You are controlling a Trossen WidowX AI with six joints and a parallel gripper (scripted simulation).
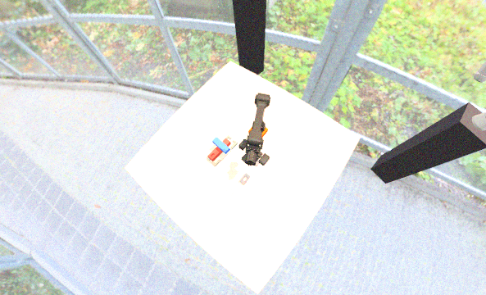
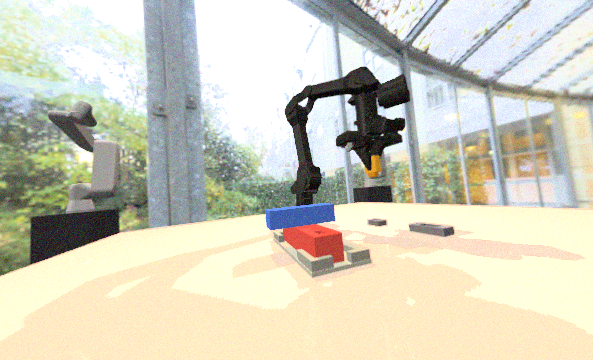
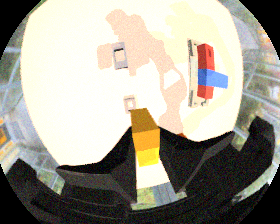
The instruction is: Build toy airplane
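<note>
The red fuselage (image 1: pixel 215 154) (image 2: pixel 329 241) (image 3: pixel 206 55) lies in the pale grey cradle (image 2: pixel 317 266) (image 3: pixel 192 75). The blue wing (image 1: pixel 220 145) (image 2: pixel 301 216) (image 3: pixel 217 79) lies across the top of the fuselage. In the exterior view the small socket near the fuselage's tail shows with nothing in it. My gripper (image 2: pixel 373 162) (image 3: pixel 140 127) is shut on the yellow-orange tail fin (image 2: pixel 374 167) (image 3: pixel 145 131) and holds it upright, high above the table, off to the side of the cradle. In the top view the arm hides the fin.
A small dark grey holder (image 2: pixel 377 222) (image 3: pixel 129 104) and a longer dark grey holder (image 1: pixel 246 175) (image 2: pixel 431 229) (image 3: pixel 120 55) stand on the table (image 1: pixel 247 229) (image 2: pixel 176 320), beside the cradle. An orange part (image 1: pixel 264 131) shows beneath the arm in the top view.
</note>
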